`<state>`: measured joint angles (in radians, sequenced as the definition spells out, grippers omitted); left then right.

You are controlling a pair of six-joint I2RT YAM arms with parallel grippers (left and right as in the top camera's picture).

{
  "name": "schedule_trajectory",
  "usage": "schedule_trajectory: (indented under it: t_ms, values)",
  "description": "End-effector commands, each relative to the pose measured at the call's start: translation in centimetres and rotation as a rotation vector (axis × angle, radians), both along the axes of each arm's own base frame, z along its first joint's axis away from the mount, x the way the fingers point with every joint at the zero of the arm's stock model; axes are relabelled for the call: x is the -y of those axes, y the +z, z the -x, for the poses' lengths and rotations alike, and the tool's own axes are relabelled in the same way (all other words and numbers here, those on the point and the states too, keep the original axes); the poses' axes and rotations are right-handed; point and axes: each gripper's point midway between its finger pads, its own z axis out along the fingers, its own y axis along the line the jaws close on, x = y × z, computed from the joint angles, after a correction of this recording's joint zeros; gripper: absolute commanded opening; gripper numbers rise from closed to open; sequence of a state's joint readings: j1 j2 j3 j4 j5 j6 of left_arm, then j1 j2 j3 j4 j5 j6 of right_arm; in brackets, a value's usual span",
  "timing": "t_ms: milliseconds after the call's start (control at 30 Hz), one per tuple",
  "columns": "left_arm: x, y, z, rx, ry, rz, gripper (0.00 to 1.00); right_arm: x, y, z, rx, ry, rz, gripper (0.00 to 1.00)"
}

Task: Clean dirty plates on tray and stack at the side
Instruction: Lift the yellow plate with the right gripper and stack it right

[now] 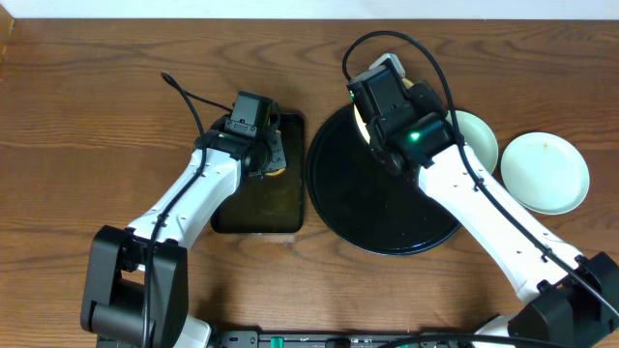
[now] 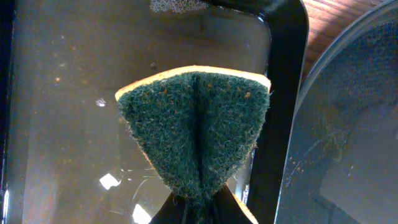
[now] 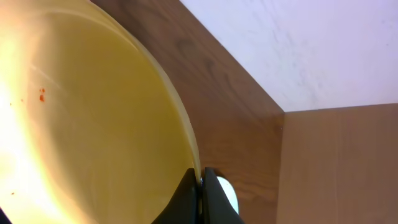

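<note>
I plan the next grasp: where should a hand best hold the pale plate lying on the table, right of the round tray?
I would pinch the pale plate by its rim at the right edge, coming from above. It lies flat, so only the rim offers a hold; a second plate crowds its left side.

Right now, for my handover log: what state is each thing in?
Yellow plate: rim pinched in right gripper, jaws shut, orange specks.
Sponge: folded, pinched in left gripper, jaws shut.
Inner pale plate: face up, partly on round tray's right edge.
Outer pale plate: face up on table, unstacked.
Rectangular tray: glossy, under the sponge.
</note>
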<state>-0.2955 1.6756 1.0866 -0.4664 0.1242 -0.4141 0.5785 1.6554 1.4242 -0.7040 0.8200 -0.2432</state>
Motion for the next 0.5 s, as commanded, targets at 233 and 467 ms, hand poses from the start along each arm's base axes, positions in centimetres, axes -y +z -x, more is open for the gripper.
schedule_trajectory:
  t_ms: [233, 467]
  values:
    - [-0.4, 0.2, -0.1, 0.014, -0.004, -0.016, 0.08, 0.5, -0.4, 0.2, 0.016, -0.114, -0.263, 0.01]
    - [-0.4, 0.2, -0.1, 0.013, -0.004, -0.016, 0.08, 9.2, -1.4, -0.4, 0.086, -0.464, -0.427, 0.01]
